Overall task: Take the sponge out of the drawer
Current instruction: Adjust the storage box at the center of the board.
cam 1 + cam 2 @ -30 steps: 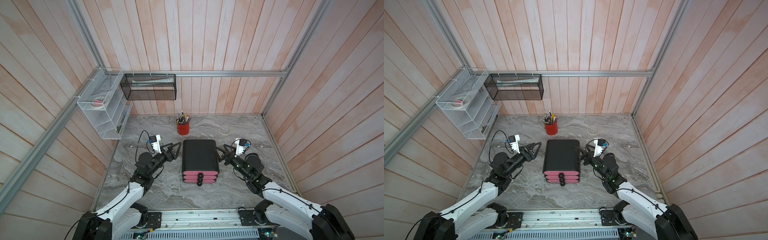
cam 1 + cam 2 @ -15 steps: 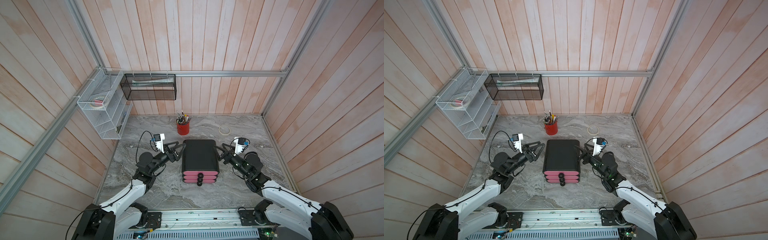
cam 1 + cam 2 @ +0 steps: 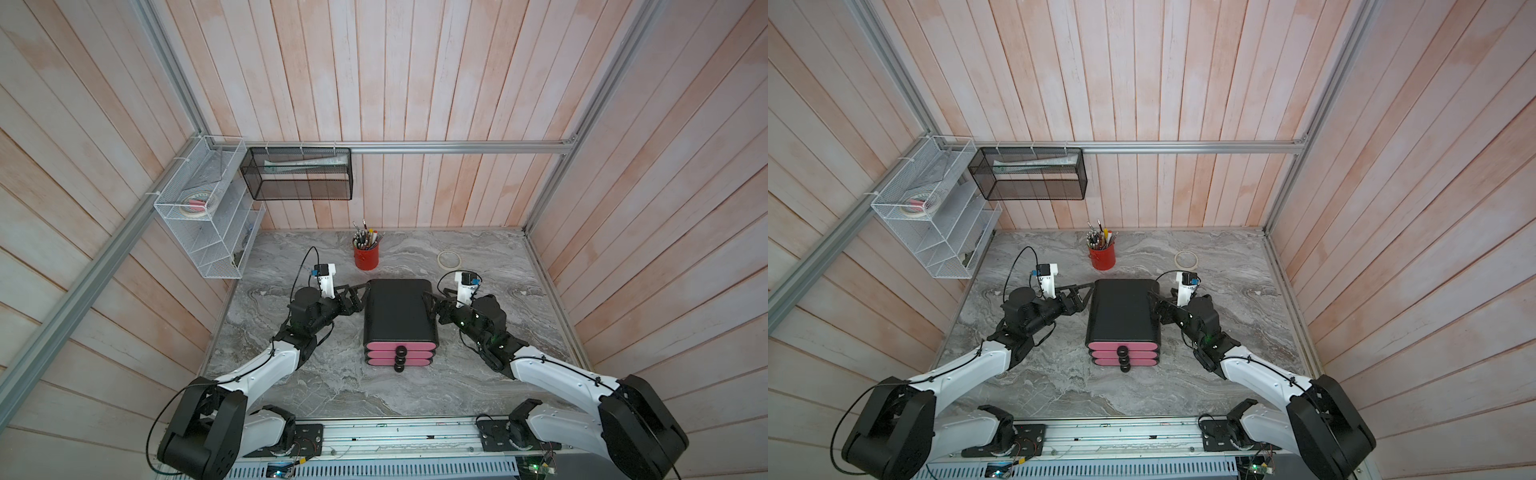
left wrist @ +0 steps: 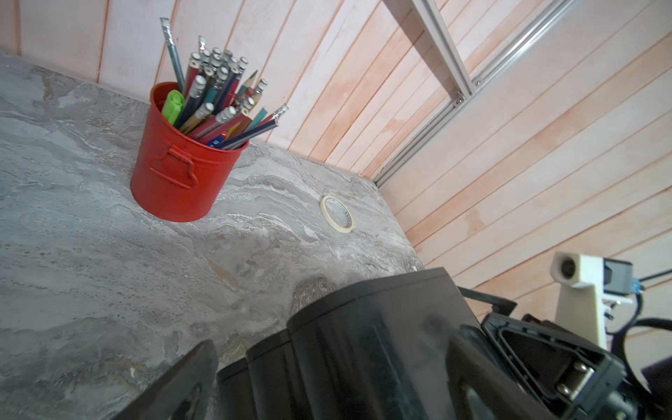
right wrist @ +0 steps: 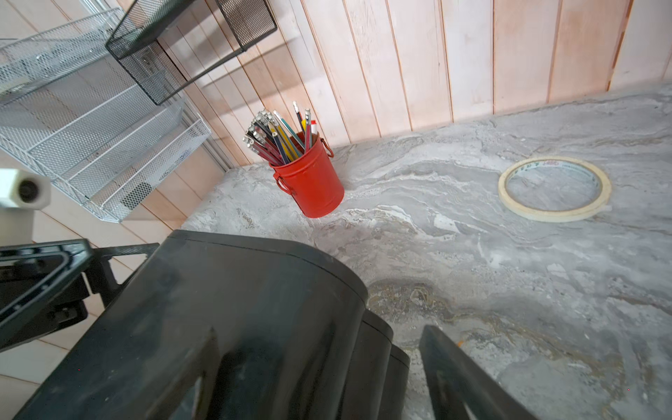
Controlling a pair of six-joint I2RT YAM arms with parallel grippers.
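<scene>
Three drawers sitting shut, sponge out of sight

I am looking at the black drawer unit [image 3: 399, 311] standing mid-counter [image 3: 291, 386], its three pink drawers [image 3: 400, 345] facing the near edge, all closed. The sponge is showing nowhere, so I am judging it is lying inside one of them; which, I cannot tell.

The left gripper [image 3: 360, 296] is hovering at the unit's left side, jaws spread wide and holding nothing, one finger over the lid and one off the side. The right gripper [image 3: 430, 305] is mirroring it on the right side, jaws apart and empty, with a strip of counter showing between its outer finger and the unit's wall.

What is worrying me: neither gripper is lining up with the knobs [image 3: 400, 351]. With the unit braced this loosely, a pull on a knob may be dragging the whole box toward the near edge instead of sliding a drawer out. A finger pressing on the lid could be tipping it.

Toward the far edge, the red pot [image 3: 366, 257] is holding pencils [image 4: 214, 91] and a green marker [image 4: 172, 103]. Above the left edge, the white wire rack [image 3: 216, 253] is carrying a racked tape roll [image 3: 195, 206]. The black mesh basket [image 3: 299, 187] is holding what looks like paper. A loose tape roll [image 3: 449, 259] is lying near the far right corner
</scene>
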